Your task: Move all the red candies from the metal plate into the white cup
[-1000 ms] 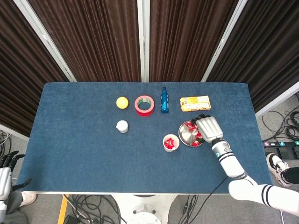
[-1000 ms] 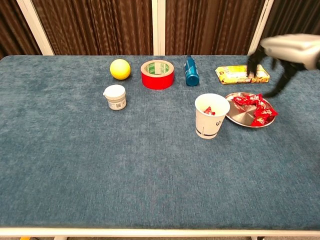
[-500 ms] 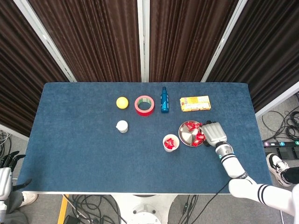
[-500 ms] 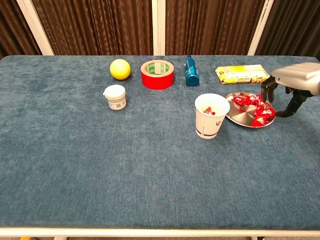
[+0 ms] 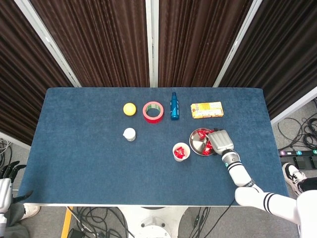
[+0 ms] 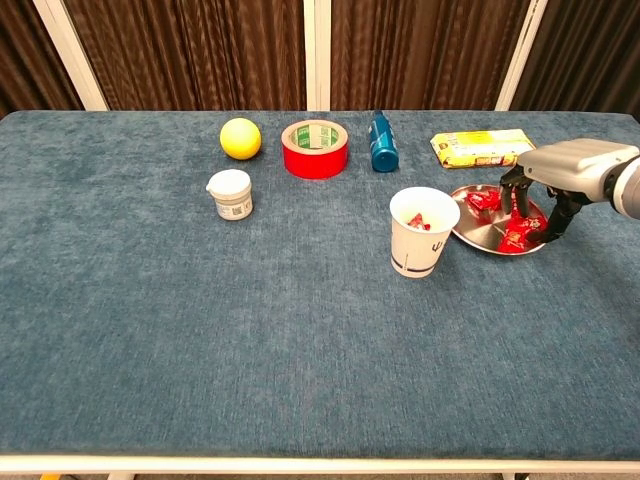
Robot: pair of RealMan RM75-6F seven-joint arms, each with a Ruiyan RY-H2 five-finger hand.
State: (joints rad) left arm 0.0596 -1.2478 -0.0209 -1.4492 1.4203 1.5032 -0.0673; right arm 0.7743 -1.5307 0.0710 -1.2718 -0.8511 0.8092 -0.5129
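Red candies (image 6: 503, 222) heaped on metal plate (image 6: 474, 233), no clear long axis; few already in white cup (image 6: 422, 232) just left of plate. Right hand (image 6: 553, 178) over plate's right side, fingers (image 6: 518, 201) curled down into pile; grip on candy can't tell. Left hand (image 5: 5, 183) off table edge, fingers apart.

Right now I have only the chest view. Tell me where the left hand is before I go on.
Observer: In the head view the left hand hangs off the table, beyond its near left corner, well away from everything on it.
Operator: Good. Now look straight down into the white cup and report the fill.
Observer: From above, the white cup holds several red candies, which hide most of its bottom.
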